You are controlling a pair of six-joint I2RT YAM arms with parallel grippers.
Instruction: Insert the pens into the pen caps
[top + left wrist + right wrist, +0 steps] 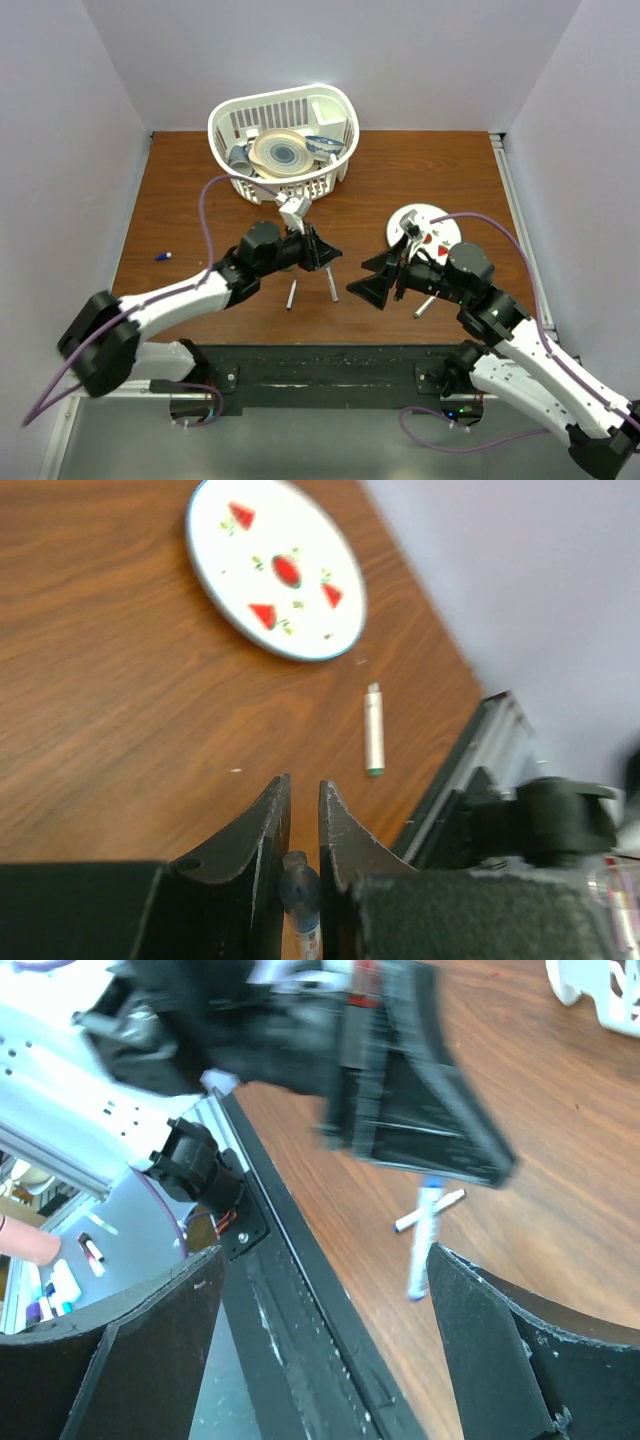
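When viewed from the top external camera, a white basket (335,110) of dishes is seen at the far side of the table (440,165), and a patterned plate (432,222) lies to its right, just beyond the right gripper (368,277). A loose cap (163,257), bluish, lies well apart near the table's left edge. The middle pen (291,294) lies flat on the table below the left gripper (328,255). The right-hand pen (424,306) lies beside the right arm. The held pen (332,285) is pinched at its upper end by the left gripper and hangs with its lower end towards the table. The two grippers face each other, near but apart. The right gripper's jaws are spread, and nothing is held between them.

From the left wrist, the patterned plate (275,565) is seen ahead, with the right-hand pen (373,730), green at one end, between it and the table's near edge. The jaws are almost pressed together, clamped on the blue end of the held pen (300,890).

From the right wrist, the blurred left gripper fills the upper frame. The held pen (420,1250) hangs beneath it, in front of the middle pen (445,1203). The right fingers (150,1350) are set wide apart and touch nothing.
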